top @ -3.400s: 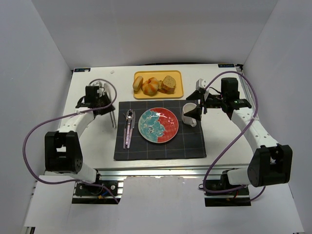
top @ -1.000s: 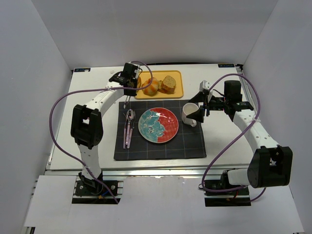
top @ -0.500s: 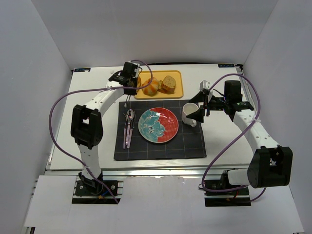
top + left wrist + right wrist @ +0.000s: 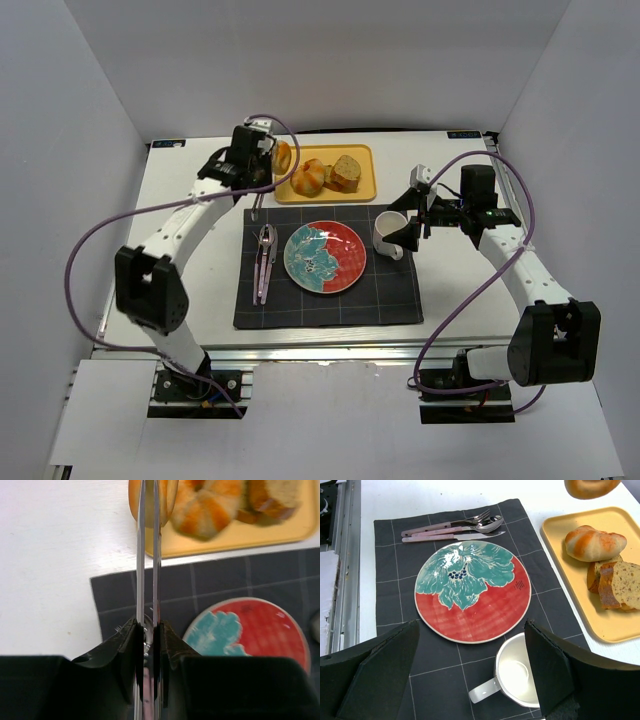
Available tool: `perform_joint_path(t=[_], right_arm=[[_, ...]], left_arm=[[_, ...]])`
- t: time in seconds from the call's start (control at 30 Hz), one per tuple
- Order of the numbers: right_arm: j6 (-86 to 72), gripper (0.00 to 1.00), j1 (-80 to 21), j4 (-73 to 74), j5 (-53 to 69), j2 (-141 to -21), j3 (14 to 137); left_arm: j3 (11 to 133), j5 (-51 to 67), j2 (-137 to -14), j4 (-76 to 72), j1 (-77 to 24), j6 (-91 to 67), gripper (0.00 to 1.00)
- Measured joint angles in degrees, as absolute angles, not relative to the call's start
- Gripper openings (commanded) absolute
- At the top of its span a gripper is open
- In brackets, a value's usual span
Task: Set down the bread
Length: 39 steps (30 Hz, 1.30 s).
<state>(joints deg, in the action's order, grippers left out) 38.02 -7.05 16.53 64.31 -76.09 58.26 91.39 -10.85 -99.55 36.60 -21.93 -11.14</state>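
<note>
one roll (image 4: 284,155) hangs pinched in tongs (image 4: 148,555) over the left edge of the tray (image 4: 362,192), lifted clear for the plate (image 4: 325,257); left gripper (image 4: 148,630) jaws squeeze the tongs, right gripper (image 4: 408,228) jaws gape beside the mug (image 4: 517,677).

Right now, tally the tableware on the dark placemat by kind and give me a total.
Plate: 1
Mug: 1
Fork: 1
Spoon: 1
Knife: 1
Total: 5
</note>
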Motion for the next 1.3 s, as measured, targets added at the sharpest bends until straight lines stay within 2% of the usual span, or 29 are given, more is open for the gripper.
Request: perform_joint_path(t=[0.23,0.43,0.6,0.9,1.03,1.3], right_arm=[[38.1,0.89,-6.7,16.7,64.3,-76.1,58.3],[38.1,0.90,-6.7,17.5,64.3,-76.1,58.3],[38.1,0.89,-6.7,18.6,64.3,-76.1,58.4],[38.2,0.89,-6.7,20.0,64.3,-75.3,58.4],[38.3,0.89,-6.7,20.0,64.3,-74.6,58.4],[38.3,0.89,-6.7,20.0,64.3,-74.5,58.4]], left_arm=[[75.2,3.3,-82.8,32.4,-23.2,-16.7,0.00],[62.1,14.4,-74.7,28.9,-26.8,-21.7,0.00],[54.4,19.0,-73.8,25.1,-27.9,-25.3,0.11],[52.9,19.1,-76.0,24.8,-29.3,-25.3,0.45],[53.0,17.0,-76.0,25.9,-29.4,-24.4,0.50],[55.9,13.1,-75.9,27.7,-29.4,-23.1,0.52]])
